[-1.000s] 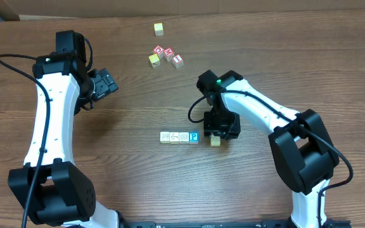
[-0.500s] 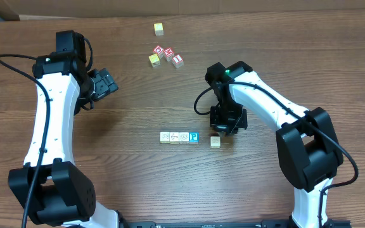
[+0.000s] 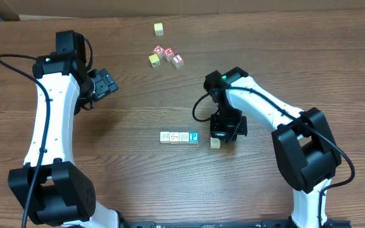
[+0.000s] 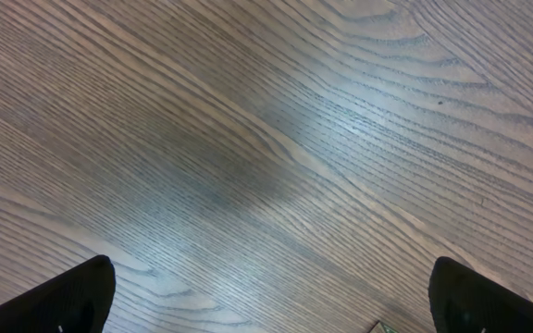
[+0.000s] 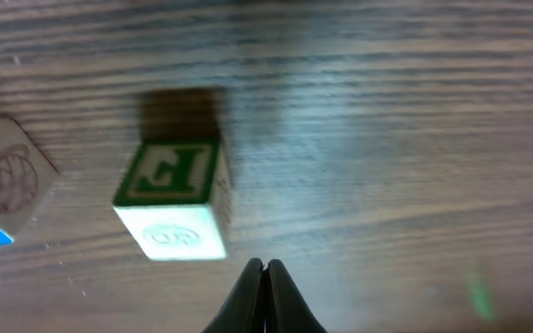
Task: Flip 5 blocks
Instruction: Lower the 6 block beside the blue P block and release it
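The right gripper [image 5: 265, 270] is pressed together, empty, just beside the loose block [image 5: 176, 199], set off the right end of the four-block row [image 3: 179, 137] mid-desk, likely for tipping it. The left gripper [image 3: 105, 82] is parked apart, clear.

Two white-and-black arms.
White shells on left arm [image 3: 46, 120] and right arm [image 3: 262, 107], black joints, looping black cables [image 3: 11, 58], green wrist light [image 3: 222, 78], black-tipped right tool [image 5: 265, 268].

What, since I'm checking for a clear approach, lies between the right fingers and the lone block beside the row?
Only bare tabletop: the right wrist view shows the shut right fingers just apart from the lone block.
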Controlling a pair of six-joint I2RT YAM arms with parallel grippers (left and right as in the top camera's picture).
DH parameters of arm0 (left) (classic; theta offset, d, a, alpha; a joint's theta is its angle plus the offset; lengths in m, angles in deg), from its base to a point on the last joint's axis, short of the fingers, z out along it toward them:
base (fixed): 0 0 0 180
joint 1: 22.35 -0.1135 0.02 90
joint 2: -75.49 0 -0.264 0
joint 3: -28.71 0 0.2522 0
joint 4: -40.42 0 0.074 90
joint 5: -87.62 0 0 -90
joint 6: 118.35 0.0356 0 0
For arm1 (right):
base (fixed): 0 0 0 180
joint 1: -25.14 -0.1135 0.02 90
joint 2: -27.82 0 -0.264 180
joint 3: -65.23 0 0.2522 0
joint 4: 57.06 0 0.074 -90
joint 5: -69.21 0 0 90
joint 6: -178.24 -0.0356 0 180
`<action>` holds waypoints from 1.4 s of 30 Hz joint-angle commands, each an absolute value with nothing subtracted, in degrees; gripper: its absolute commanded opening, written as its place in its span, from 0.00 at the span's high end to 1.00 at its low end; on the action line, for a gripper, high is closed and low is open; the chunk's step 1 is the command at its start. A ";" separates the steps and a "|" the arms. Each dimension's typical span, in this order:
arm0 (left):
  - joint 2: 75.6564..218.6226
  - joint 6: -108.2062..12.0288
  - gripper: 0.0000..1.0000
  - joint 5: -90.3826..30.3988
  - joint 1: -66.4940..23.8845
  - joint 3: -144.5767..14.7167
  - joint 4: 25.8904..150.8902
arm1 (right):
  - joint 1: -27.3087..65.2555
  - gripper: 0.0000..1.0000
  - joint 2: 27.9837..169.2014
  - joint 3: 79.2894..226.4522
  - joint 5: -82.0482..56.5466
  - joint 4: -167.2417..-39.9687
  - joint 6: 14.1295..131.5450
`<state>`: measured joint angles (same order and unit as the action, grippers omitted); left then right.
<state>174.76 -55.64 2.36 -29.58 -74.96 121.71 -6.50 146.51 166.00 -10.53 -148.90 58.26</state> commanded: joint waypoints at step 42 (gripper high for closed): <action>173.86 -56.23 0.00 2.09 -29.47 -75.86 121.62 | -9.23 0.92 145.49 163.57 -8.48 -135.35 51.42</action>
